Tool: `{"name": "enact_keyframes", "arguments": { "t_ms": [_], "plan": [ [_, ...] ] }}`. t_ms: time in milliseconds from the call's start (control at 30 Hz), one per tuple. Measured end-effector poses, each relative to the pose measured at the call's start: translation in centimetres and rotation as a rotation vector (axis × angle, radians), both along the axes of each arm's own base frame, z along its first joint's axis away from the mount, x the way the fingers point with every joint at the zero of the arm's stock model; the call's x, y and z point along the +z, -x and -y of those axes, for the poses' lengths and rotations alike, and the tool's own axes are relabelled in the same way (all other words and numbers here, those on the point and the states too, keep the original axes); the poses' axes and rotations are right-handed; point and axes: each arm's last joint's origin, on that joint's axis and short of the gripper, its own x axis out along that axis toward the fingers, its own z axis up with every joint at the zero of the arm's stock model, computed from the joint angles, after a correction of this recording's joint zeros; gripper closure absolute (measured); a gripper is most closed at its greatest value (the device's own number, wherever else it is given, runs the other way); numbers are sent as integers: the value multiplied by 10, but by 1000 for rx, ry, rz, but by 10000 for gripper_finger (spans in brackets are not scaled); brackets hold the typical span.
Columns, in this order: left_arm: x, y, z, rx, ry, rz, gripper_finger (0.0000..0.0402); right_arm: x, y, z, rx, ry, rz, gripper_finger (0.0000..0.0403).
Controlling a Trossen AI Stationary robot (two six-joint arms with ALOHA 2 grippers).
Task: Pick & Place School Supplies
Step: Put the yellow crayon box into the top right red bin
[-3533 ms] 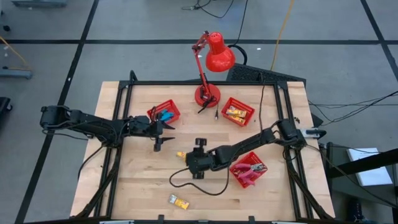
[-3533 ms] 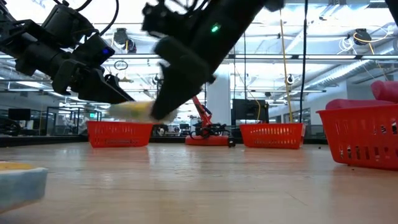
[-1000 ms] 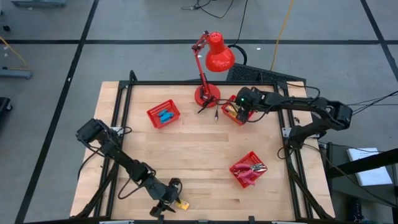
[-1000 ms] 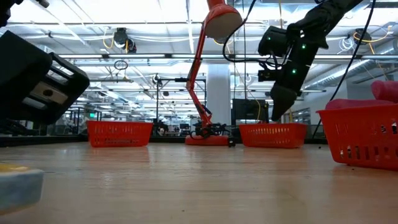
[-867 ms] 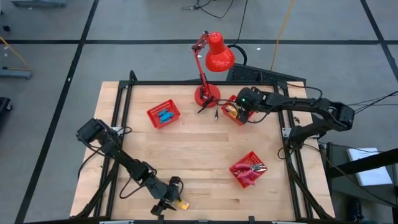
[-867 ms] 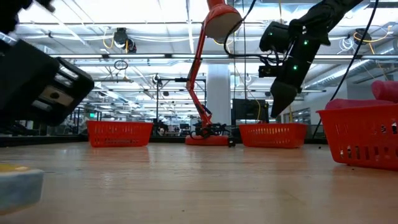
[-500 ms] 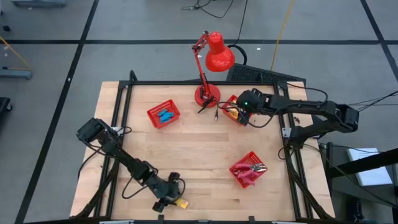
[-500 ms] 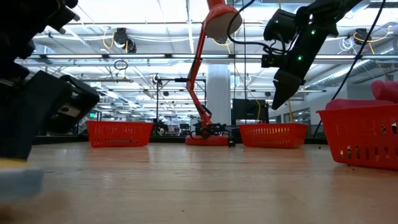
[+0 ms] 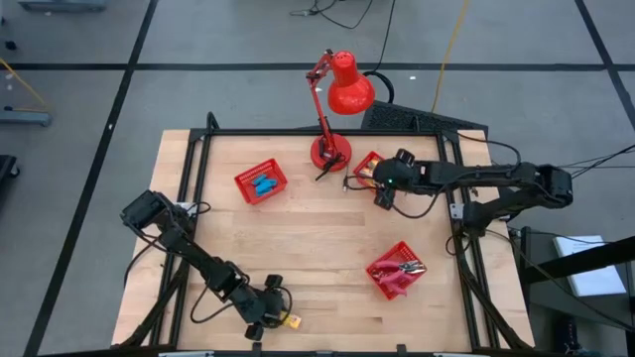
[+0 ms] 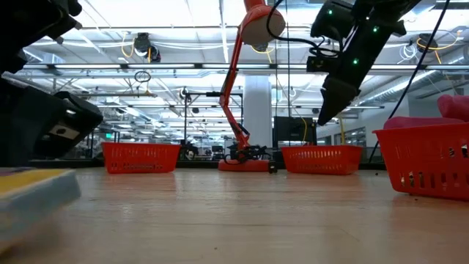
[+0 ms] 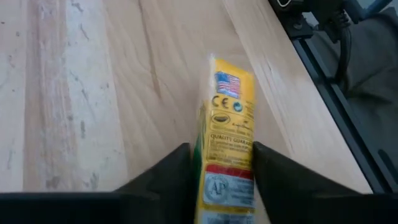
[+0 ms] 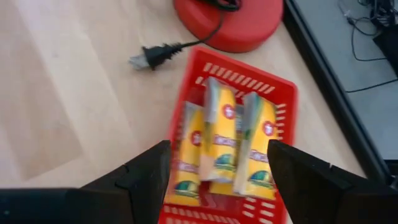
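Observation:
A yellow packet [image 9: 289, 320] lies near the table's near edge, between the fingers of my left gripper [image 9: 279, 320], which reaches it from the left. The left wrist view shows the yellow packet [image 11: 227, 134] with a dark finger on each side. My right gripper [image 9: 383, 188] hangs open above the right part of a red basket [image 9: 368, 167] at the far right. That basket [image 12: 280, 93] holds three yellow packets [image 12: 222, 140]. Nothing is between the right fingers. My left gripper pinches the packet between its two fingers, one on each long side [image 11: 202, 168], at the end nearest the wrist. The fingers come low from the table's left and lie along the packet. The packet's far end [image 11: 231, 74] is over the wood; the low view shows it tilted.
A red basket with blue blocks [image 9: 261, 183] stands at the far left. Another basket with pink-handled pliers [image 9: 397, 270] stands at the near right. A red desk lamp [image 9: 337, 99] stands at the far edge, with its plug [image 12: 155, 55] lying on the wood beside the packet basket.
My left gripper has settled lower onto the yellow packet and narrowed its fingers against it. The packet has shifted and now sits tilted in the low view. My right gripper, still open, has risen and moved to the packet basket, toward the far edge.

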Motion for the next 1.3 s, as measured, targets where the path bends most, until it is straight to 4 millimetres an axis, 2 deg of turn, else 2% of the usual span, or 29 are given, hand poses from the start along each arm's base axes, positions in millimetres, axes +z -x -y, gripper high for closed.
{"name": "enact_keyframes", "arguments": {
  "t_ms": [200, 333, 500, 667, 800, 1000, 1167, 1300],
  "plan": [
    [0, -4, -4, 10, -31, 19, 358, 1, -7, -23, 57, -27, 48, 148],
    [1, -14, -18, 49, -83, 48, 360, 3, -15, -42, 177, -124, 121, 148],
    [1, -33, -43, 79, -142, 88, 360, 14, -28, -70, 362, -269, 301, 148],
    [5, -49, -71, 104, -211, 141, 360, 16, -37, -94, 426, -310, 388, 148],
    [10, -60, -92, 117, -253, 174, 360, 1, -45, -111, 442, -377, 353, 148],
    [23, -72, -119, 95, -251, 247, 360, -29, -67, -132, 472, -412, 353, 148],
    [28, -80, -137, 85, -229, 307, 360, -47, -80, -135, 479, -423, 369, 148],
    [28, -83, -149, 70, -214, 307, 360, -48, -82, -133, 485, -450, 373, 148]
  ]
}}
